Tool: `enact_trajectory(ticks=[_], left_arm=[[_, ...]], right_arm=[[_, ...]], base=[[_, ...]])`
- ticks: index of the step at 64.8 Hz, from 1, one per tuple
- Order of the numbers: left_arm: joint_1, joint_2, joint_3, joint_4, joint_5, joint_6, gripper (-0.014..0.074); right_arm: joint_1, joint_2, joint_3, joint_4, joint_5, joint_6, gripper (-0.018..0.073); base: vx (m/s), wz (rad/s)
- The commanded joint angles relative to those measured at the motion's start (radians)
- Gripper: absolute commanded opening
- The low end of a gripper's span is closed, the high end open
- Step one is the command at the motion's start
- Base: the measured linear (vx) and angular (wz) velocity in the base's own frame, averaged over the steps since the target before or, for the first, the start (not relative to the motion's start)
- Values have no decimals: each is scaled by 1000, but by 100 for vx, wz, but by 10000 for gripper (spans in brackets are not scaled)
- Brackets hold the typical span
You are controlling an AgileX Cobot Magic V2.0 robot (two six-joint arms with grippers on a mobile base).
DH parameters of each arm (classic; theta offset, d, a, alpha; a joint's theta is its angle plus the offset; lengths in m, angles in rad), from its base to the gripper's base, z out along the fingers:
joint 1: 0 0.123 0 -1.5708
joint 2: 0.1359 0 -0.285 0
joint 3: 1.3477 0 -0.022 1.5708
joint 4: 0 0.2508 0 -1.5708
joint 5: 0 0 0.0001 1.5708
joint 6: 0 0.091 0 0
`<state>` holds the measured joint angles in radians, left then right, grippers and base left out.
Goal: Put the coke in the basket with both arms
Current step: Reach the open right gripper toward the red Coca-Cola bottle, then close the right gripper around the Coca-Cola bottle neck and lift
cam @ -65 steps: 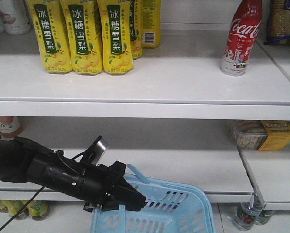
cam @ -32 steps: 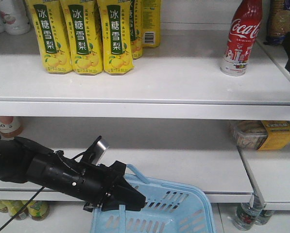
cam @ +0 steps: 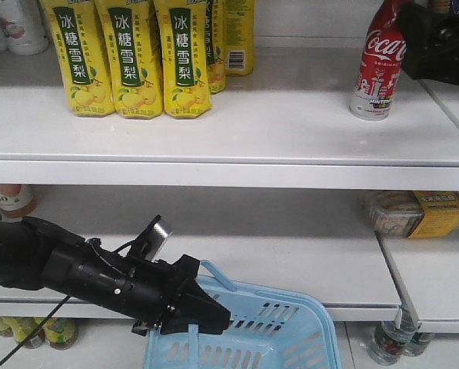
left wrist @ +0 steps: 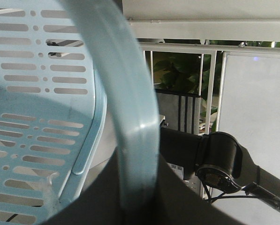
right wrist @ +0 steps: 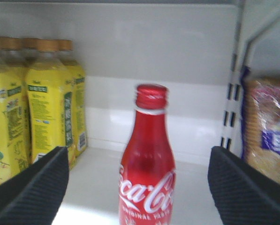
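The coke [cam: 379, 65] is a slim red bottle standing upright on the upper shelf at the right. It also shows in the right wrist view [right wrist: 147, 173], centred between the two black pads. My right gripper [cam: 410, 38] is open and reaches in from the top right, just beside the bottle, apart from it; in its own view [right wrist: 139, 187] the pads stand wide on both sides. The light-blue basket [cam: 267, 338] hangs low in front of the shelves. My left gripper [cam: 212, 317] is shut on its handle [left wrist: 130, 108].
Several yellow pear-drink bottles [cam: 129, 54] stand at the upper shelf's left. A bagged snack [right wrist: 271, 131] and a shelf post [right wrist: 233, 93] are right of the coke. A packaged tray [cam: 417, 211] lies on the lower shelf.
My right gripper has come into view from the right and moved left up to the coke. The left arm and the basket have not moved.
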<state>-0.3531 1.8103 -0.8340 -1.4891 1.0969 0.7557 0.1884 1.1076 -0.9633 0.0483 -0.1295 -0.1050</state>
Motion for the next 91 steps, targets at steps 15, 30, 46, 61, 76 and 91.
enact_trajectory(ticks=[15,30,46,61,76,91], left_arm=[[-3,-51,-22,-78,59,12,-6],[-3,-51,-22,-78,59,12,-6],[-3,-51,-22,-78,59,12,-6],[-3,-51,-22,-78,59,12,-6],[-3,-51,-22,-78,59,12,-6],[-3,-51,-22,-78,59,12,-6]], right_arm=[[1,82,-97,8,-95,-6,591],[1,157,-151,9,-110,-7,591],[-16,220,-220,14,-122,-4,591],[-27,279,-282,34,-86,5,562],[-27,303,-305,62,-25,21,193],[-14,275,-305,46,89,6,-11]], base=[[0,0],[0,0],[0,0],[0,0],[0,0],[0,0]])
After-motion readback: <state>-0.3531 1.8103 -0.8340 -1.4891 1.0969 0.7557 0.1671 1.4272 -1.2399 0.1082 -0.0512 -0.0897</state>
